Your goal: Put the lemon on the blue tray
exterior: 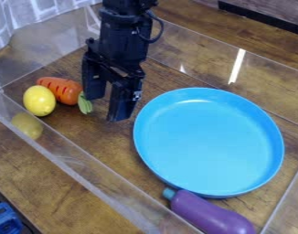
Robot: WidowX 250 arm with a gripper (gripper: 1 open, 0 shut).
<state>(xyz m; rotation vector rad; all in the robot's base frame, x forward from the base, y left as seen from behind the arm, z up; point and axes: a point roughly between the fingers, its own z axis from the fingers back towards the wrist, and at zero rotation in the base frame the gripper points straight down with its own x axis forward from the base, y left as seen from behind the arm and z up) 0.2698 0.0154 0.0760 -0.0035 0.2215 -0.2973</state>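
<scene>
The lemon (39,100) is a small bright-yellow oval lying on the wooden table at the left, touching the orange carrot (62,90). To the right lies the blue tray (209,140), a large round sky-blue plate with nothing on it. My gripper (105,100) hangs between them, just right of the carrot's green leaves, its two black fingers pointing down and standing apart. It is open and holds nothing. The lemon is a short way to its left.
A purple eggplant (211,215) lies at the tray's front edge. Clear plastic walls (66,155) enclose the work area at the front left and back. A blue crate corner (0,222) shows at the bottom left.
</scene>
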